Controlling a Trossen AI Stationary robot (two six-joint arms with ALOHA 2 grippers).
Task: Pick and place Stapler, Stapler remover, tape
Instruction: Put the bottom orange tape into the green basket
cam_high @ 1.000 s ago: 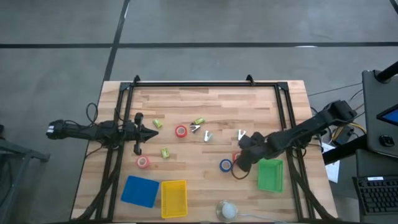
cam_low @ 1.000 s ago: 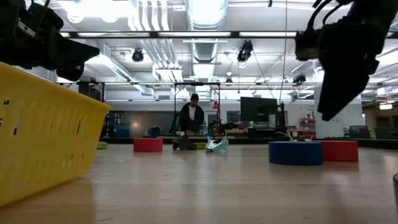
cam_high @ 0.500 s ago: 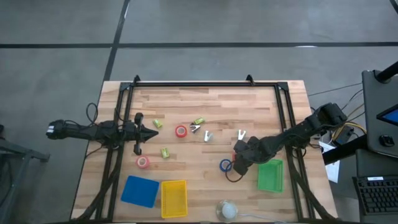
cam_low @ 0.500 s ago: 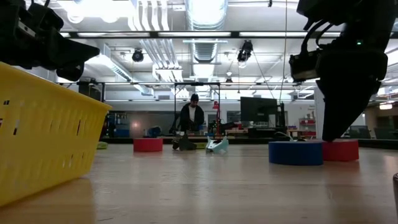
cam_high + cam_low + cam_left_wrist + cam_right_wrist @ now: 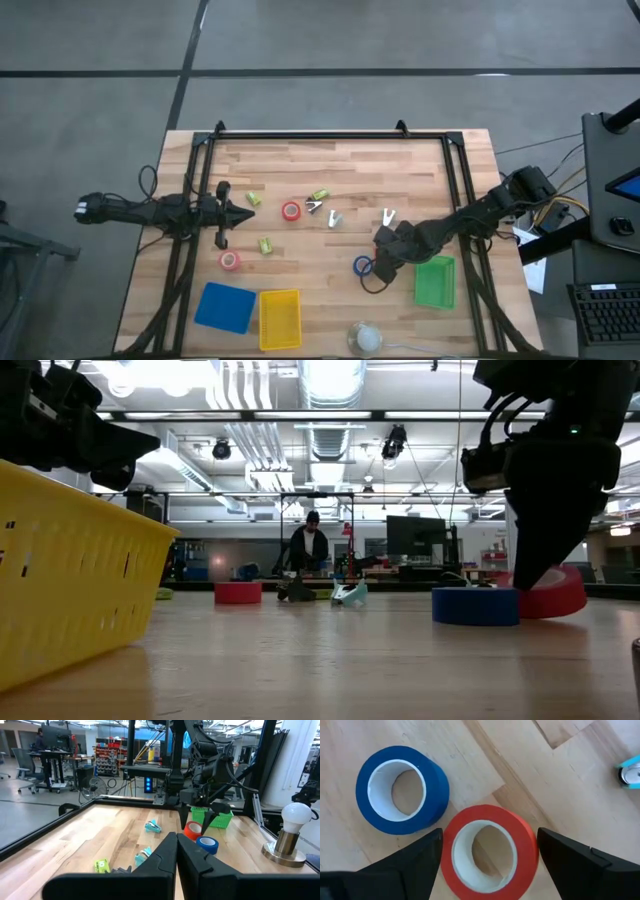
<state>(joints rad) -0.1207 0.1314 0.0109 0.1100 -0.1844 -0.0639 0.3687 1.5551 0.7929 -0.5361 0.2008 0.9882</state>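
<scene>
The light wooden desk (image 5: 420,175) carried a blue tape roll (image 5: 362,265), three red tape rolls (image 5: 291,211) (image 5: 230,260), three small green items (image 5: 265,244), pale staple removers (image 5: 333,218), a blue tray (image 5: 224,306), a yellow basket (image 5: 280,319), a green basket (image 5: 434,281) and a lamp bulb on its stand (image 5: 365,338)

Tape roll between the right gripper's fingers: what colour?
Red tape roll, white inner core; clearest in the right wrist view.
</scene>
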